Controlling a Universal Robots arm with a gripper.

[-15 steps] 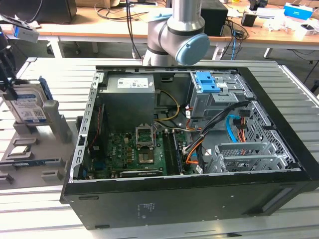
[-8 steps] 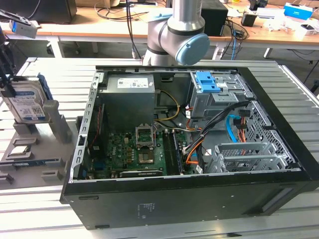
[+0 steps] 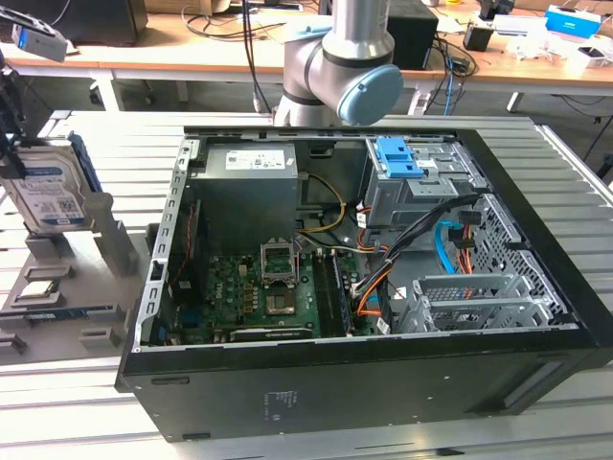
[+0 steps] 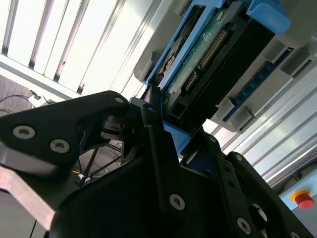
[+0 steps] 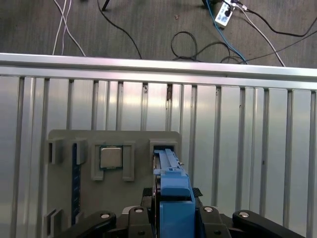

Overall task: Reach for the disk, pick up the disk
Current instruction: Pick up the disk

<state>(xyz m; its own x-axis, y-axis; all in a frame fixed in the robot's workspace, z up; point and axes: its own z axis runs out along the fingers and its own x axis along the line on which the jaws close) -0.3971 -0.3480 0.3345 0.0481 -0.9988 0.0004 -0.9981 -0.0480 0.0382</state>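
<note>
The disk (image 3: 53,196) stands on edge in a slot of the grey holder (image 3: 105,240) at the exterior view's left, white-and-blue label showing, blue rail along its edge. My gripper (image 3: 9,158) is at its far side by the picture's edge. In the first wrist view the disk's blue rail (image 5: 173,198) runs between my gripper's (image 5: 173,220) two black fingers, which sit tight against both sides. In the second wrist view one finger (image 4: 154,134) presses the disk's connector end (image 4: 208,54). The gripper looks shut on the disk, whose lower end is still at the slot (image 5: 166,148).
An open black computer case (image 3: 536,374) fills the middle of the slatted metal table (image 3: 565,158), with a blue clip (image 3: 397,158) in its drive bay. A square silver chip (image 5: 111,157) lies in the holder beside the disk. Cables lie on the floor past the table edge (image 5: 158,64).
</note>
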